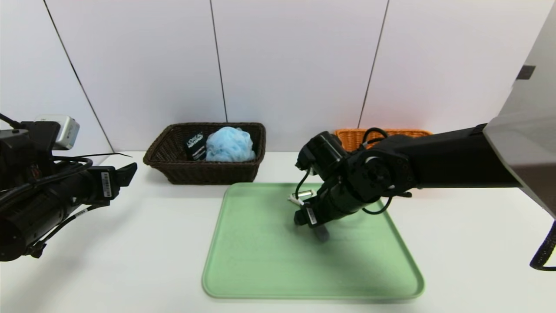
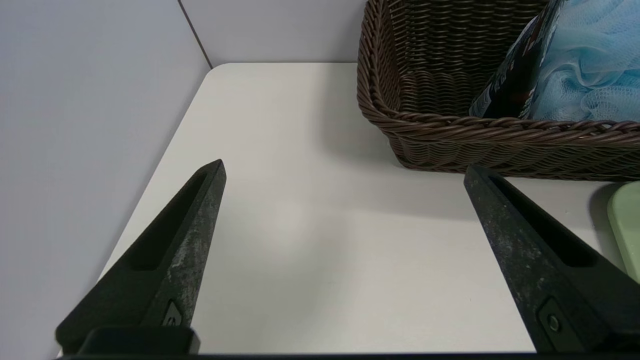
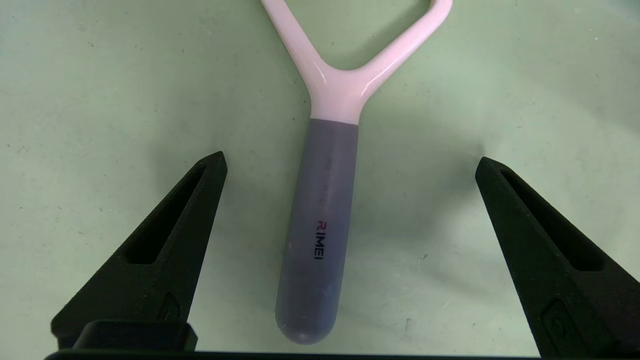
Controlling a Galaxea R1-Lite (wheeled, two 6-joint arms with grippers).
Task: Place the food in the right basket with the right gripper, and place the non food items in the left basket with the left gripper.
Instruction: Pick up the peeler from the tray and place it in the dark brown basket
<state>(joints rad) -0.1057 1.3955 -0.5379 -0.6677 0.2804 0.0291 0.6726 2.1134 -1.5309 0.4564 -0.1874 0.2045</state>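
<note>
My right gripper (image 3: 350, 157) hangs open just above the green tray (image 3: 100, 100), its fingers on either side of the peeler (image 3: 325, 210) without touching it. The peeler lies flat, grey handle between the fingers and white forked head pointing away. In the head view that gripper (image 1: 310, 226) is at the tray's middle, with the peeler's head (image 1: 299, 198) showing behind it. The dark brown left basket (image 1: 204, 171) holds the blue pouf (image 1: 230, 143) and the black box (image 1: 196, 145). My left gripper (image 2: 345, 167) is open and empty over bare table beside that basket (image 2: 450, 135). The food is out of view.
The orange-tan right basket (image 1: 354, 137) stands at the back, mostly hidden behind my right arm. The green tray (image 1: 260, 261) fills the table's middle, with white walls close behind both baskets. A corner of the tray (image 2: 627, 225) shows near my left gripper.
</note>
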